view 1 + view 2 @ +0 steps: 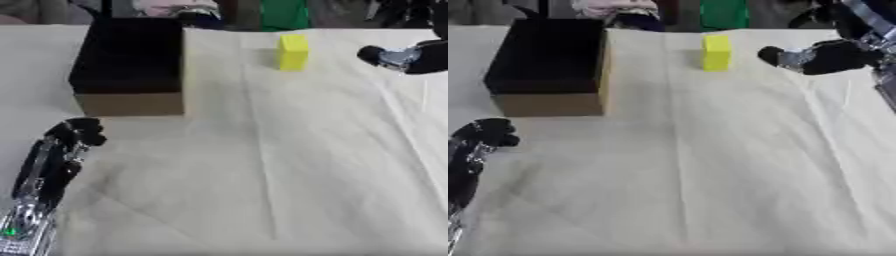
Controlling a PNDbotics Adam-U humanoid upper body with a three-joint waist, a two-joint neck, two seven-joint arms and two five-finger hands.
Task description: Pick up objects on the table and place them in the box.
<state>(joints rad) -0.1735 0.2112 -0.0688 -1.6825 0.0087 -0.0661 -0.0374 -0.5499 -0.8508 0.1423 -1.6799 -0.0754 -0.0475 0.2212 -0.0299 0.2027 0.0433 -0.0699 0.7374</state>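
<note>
A yellow block (293,51) stands upright on the white cloth at the far middle of the table. To its left stands the box (129,102), brown cardboard with a dark inside, its opening up. My right hand (826,56) hovers to the right of the block, a short gap away, holding nothing; I cannot make out how its fingers stand. My left hand (74,134) rests near the lower left, in front of the box, fingers curled and holding nothing.
The white cloth (289,165) covers the table, wrinkled, with broad bare room in the middle and front. Beyond the far edge are a green object (284,14) and some dark and pink things.
</note>
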